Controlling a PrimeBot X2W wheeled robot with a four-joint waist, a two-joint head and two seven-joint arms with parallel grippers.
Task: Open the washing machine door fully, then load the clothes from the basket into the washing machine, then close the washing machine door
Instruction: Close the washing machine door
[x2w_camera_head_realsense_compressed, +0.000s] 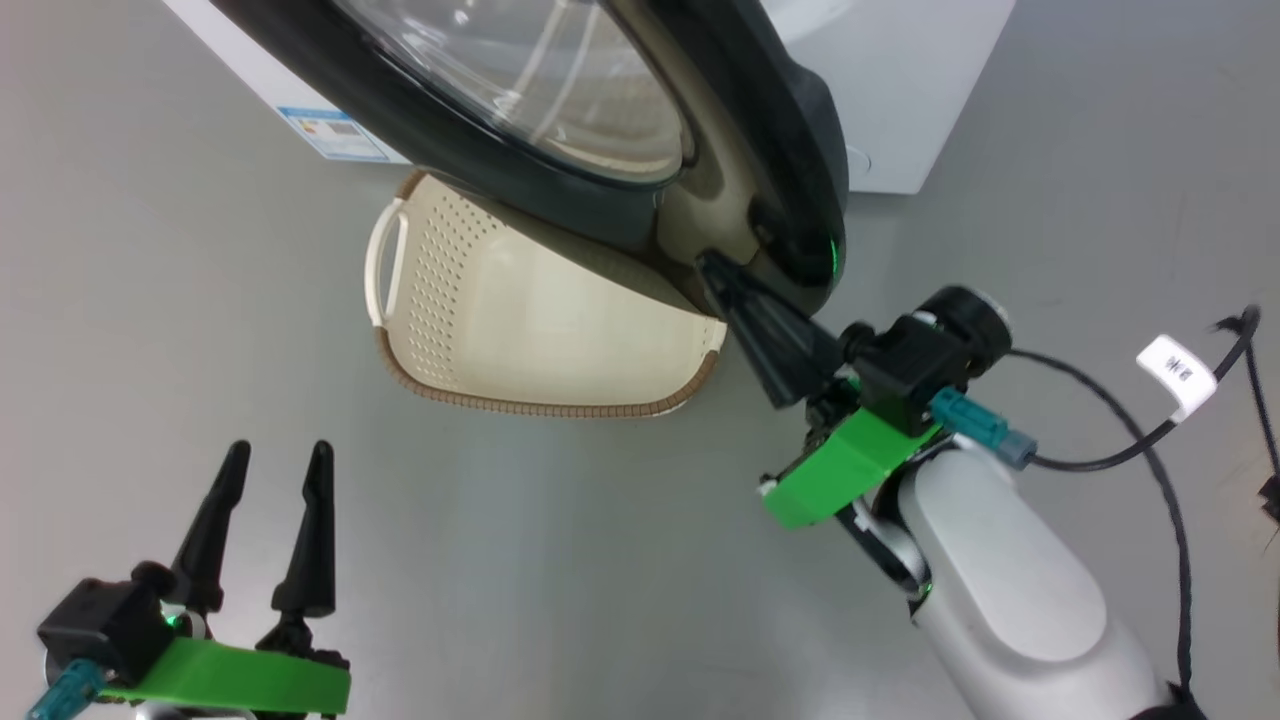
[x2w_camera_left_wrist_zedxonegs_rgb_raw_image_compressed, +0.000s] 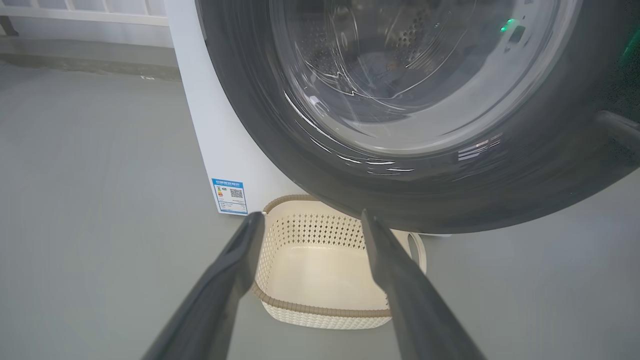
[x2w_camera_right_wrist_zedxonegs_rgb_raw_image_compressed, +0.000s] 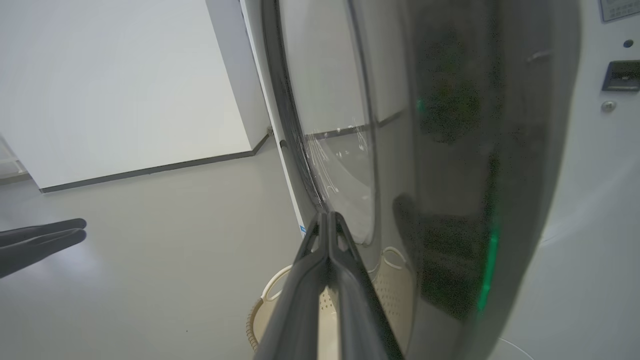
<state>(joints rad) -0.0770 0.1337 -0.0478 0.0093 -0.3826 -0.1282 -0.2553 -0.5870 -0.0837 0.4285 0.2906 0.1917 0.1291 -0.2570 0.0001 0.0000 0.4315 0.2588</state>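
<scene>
The washing machine door (x2w_camera_head_realsense_compressed: 790, 130) stands partly swung out from the white washing machine (x2w_camera_head_realsense_compressed: 900, 100), its glass bowl facing me. My right gripper (x2w_camera_head_realsense_compressed: 712, 268) is shut with nothing in it, its tips pressed against the door's black rim (x2w_camera_right_wrist_zedxonegs_rgb_raw_image_compressed: 450, 150) at the lower edge; the right wrist view shows the closed right gripper (x2w_camera_right_wrist_zedxonegs_rgb_raw_image_compressed: 328, 215) at the rim's inner side. Beneath the door sits the basket (x2w_camera_head_realsense_compressed: 450, 290), with nothing inside. My left gripper (x2w_camera_head_realsense_compressed: 277, 455) hangs open over the floor, aimed at the basket (x2w_camera_left_wrist_zedxonegs_rgb_raw_image_compressed: 320, 230). The clothes are hidden.
A blue energy sticker (x2w_camera_head_realsense_compressed: 335, 130) marks the machine's lower left corner. A black cable (x2w_camera_head_realsense_compressed: 1100, 390) with a white tag (x2w_camera_head_realsense_compressed: 1180, 372) trails on the floor at the right. Grey floor spreads left of the basket and in front of it.
</scene>
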